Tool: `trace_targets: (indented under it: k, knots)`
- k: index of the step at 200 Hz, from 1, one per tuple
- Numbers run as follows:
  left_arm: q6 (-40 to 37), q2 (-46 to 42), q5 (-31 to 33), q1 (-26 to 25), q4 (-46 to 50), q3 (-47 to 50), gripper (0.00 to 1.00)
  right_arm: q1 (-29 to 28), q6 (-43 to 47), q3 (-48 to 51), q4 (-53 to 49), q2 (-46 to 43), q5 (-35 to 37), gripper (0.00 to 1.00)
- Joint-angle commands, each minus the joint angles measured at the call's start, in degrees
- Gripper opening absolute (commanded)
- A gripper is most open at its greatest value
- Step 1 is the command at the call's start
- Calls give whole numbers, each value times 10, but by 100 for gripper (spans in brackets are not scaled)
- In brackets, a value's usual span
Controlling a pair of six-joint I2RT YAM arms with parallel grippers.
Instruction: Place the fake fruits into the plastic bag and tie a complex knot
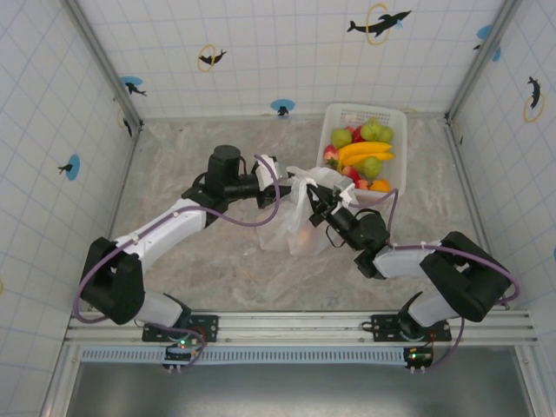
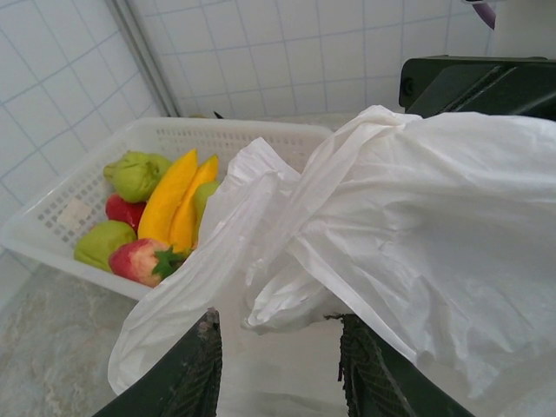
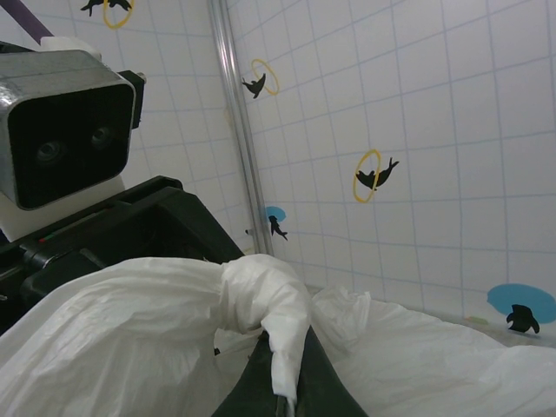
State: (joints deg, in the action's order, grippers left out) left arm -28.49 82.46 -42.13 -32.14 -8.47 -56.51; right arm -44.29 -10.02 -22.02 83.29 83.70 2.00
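While right gripper (image 3: 280,391) pinches plastic bag (image 3: 130,330) fold tight, left gripper (image 2: 278,334) jaws stand partly apart, bag film hanging between. Bag on table (image 1: 208,261) between arms; fake fruits (image 1: 367,149) in white lattice basket (image 1: 325,132) just beyond.

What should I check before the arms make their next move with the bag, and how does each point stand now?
1. Right gripper pinches the plastic bag: ok.
2. Left gripper grips the bag firmly: cannot tell; film lies between its fingers.
3. Bag mouth open enough: cannot tell.
4. All fake fruits in the bag: not ok; many lie in the basket.
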Motion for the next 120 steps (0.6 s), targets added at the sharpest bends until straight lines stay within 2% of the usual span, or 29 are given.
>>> trace_targets:
  k: [1, 80, 120]
  knots:
    - [-5, 4, -27, 1, -18, -21, 39, -4, -1, -17, 4, -6, -3, 0]
    - [-2, 3, -58, 1, -14, -30, 36, -4, 0, -24, -8, -3, -9, 0]
    - [-7, 8, -53, 1, 8, -39, 22, -4, 2, -26, -10, -4, -7, 0]
